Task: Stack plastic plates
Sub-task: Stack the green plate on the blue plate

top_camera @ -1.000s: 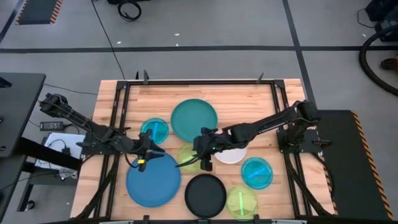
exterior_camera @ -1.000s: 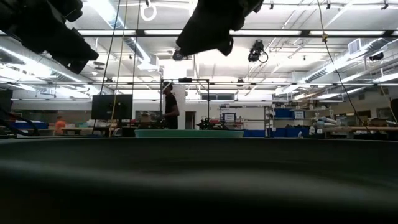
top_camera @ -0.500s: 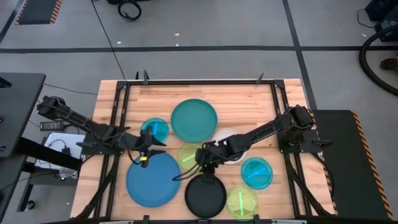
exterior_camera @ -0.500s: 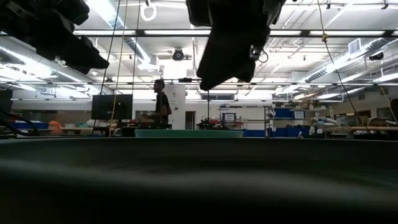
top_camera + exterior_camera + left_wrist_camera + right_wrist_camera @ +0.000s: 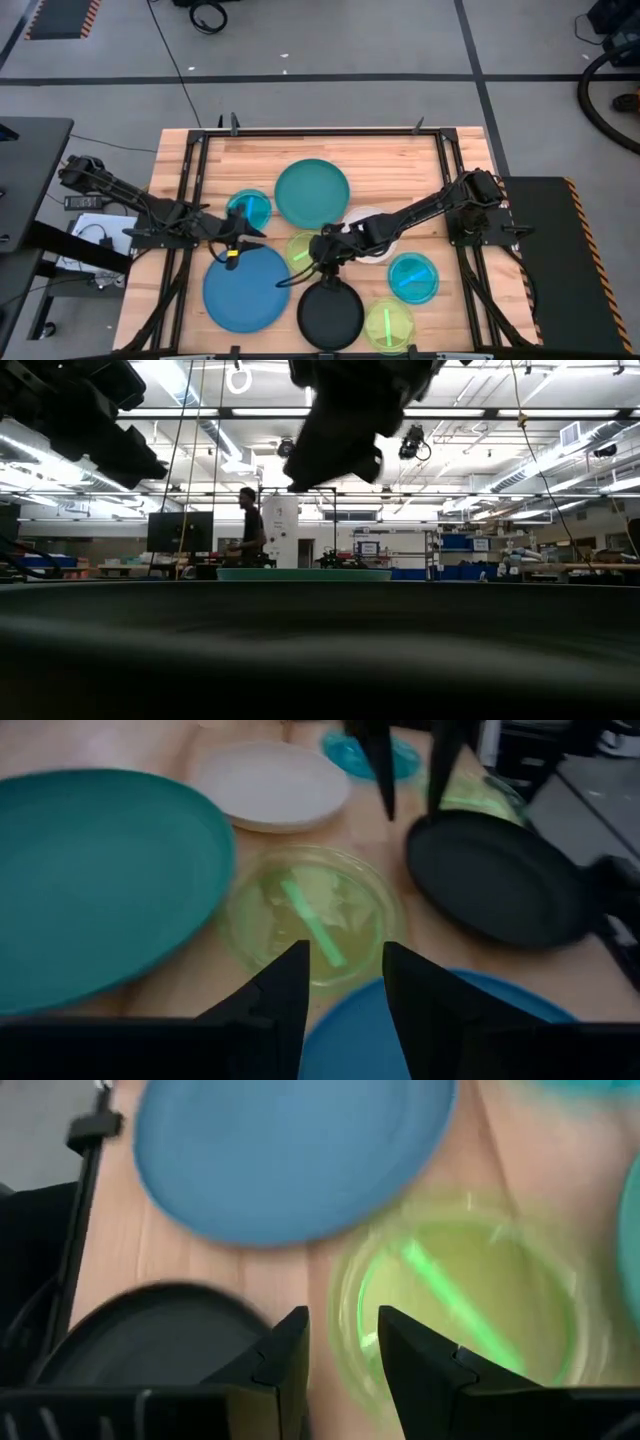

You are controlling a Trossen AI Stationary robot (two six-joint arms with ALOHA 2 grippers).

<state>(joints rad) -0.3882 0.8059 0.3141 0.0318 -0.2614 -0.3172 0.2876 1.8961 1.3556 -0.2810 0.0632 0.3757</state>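
Observation:
Eight plates lie flat and apart on the wooden table: teal [image 5: 312,193], blue [image 5: 247,288], white [image 5: 372,243], black [image 5: 330,315], two small cyan ones [image 5: 248,208] [image 5: 413,277] and two lime-green ones [image 5: 303,250] [image 5: 388,325]. My right gripper [image 5: 322,256] hangs open above the near rim of the middle lime-green plate [image 5: 470,1300], beside the black plate [image 5: 150,1340]. My left gripper [image 5: 240,246] is open over the blue plate's far edge [image 5: 450,1020] and points at the same lime-green plate [image 5: 310,915].
A black metal frame [image 5: 190,180] runs along the table's left, far and right sides. The plates fill the table's middle and near half. Bare wood [image 5: 400,160] remains toward the far corners. A person [image 5: 243,525] walks in the room beyond the table.
My right gripper has moved from over the lime-green plate toward the near edge and down, ending over the gap between that plate and the black one, then shifted slightly left. No plate has moved.

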